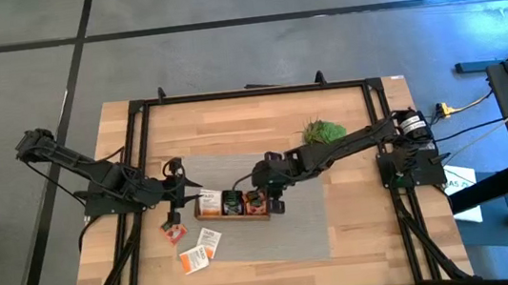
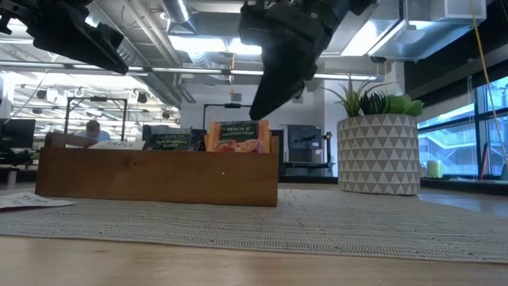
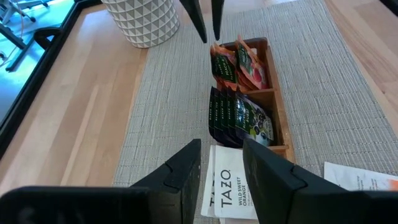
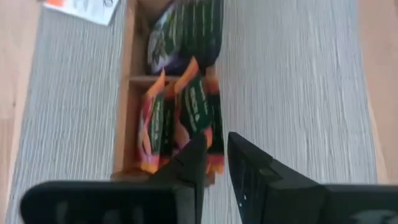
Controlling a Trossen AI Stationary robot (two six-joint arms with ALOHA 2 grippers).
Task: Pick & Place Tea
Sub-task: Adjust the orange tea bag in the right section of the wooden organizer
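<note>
I saw a brown wooden tray on a grey woven mat. It held red-orange sachets, dark sachets with green and purple print, and white sachets lettered in black. The plant pot was white with a grey triangle pattern, under green leaves.

From above I see the wooden tray lying near the centre of the grey woven mat on my light wood table — and the green plant in its white patterned pot stands at about two o'clock from the tray.
</note>
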